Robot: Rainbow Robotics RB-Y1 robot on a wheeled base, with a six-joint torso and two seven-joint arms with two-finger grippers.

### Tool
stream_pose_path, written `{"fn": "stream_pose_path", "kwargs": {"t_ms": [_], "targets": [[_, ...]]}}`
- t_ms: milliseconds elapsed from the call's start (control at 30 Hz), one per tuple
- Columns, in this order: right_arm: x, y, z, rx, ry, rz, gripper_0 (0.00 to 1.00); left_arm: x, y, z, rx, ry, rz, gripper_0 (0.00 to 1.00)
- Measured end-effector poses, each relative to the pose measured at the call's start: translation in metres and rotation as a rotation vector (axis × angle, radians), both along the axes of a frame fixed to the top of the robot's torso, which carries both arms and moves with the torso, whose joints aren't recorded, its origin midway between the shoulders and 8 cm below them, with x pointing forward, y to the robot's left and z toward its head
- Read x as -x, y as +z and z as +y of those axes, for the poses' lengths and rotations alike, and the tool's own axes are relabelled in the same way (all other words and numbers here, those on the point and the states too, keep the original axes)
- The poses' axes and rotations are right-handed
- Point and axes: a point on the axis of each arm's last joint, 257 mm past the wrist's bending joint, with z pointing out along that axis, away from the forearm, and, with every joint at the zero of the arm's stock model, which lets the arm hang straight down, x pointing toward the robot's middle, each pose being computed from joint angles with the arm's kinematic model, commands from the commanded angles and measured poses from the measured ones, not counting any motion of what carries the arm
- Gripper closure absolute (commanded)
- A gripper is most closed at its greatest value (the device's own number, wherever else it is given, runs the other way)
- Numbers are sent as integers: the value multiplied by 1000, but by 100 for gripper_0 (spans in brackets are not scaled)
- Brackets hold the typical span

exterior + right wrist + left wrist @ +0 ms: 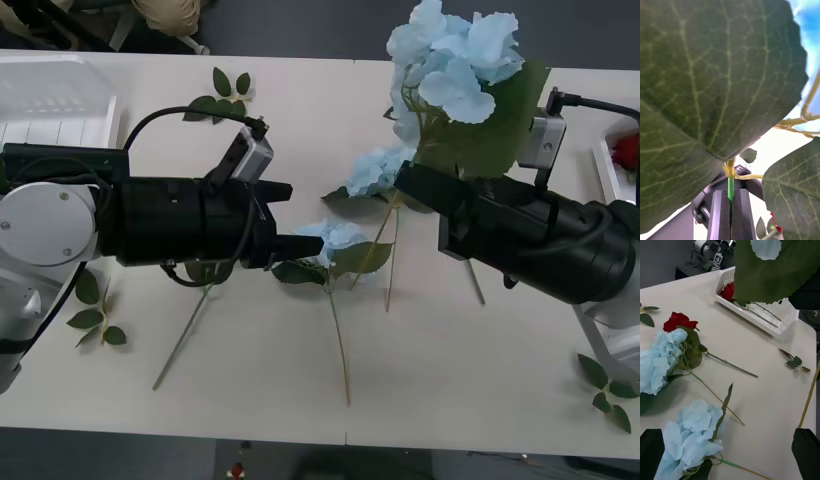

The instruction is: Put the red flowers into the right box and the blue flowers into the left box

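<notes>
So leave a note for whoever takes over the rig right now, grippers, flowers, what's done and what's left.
Right gripper: shut on a blue flower's stem, bloom lifted above the table.
Left gripper: open, hovering by the blue flowers lying mid-table.
Right box: holds at least one red rose.
Left box: contents unclear.
Two red roses lie loose on the table.
Left: box the held blue flower, the other blue flowers, and those roses.

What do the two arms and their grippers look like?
Both arms are black cylinders. The left arm has a round white joint, a looping black cable and a grey camera box. The left gripper and right gripper have black fingers.
</notes>
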Motion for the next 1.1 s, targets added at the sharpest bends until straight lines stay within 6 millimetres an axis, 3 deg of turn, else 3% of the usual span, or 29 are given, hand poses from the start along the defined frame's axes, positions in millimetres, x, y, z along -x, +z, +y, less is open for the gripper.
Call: {"fn": "stream_pose_path", "kwargs": {"t_ms": [233,633,800,1000,1100], "targets": [[-5,11,22,-41,51,3,100,1,-2,-24,2,-28,-6,0],[-11,17,28,-87,78,16,100,8,6,-33,60,-52,32,0],[-10,15,27,-89,88,22,100,4,1,-12,-11,-69,-44,0],[-10,17,28,-88,90,16,100,8,9,28,-60,-121,-114,0],[-10,20,29,-88,93,11,100,14,24,33,-11,-139,-100,0]]}}
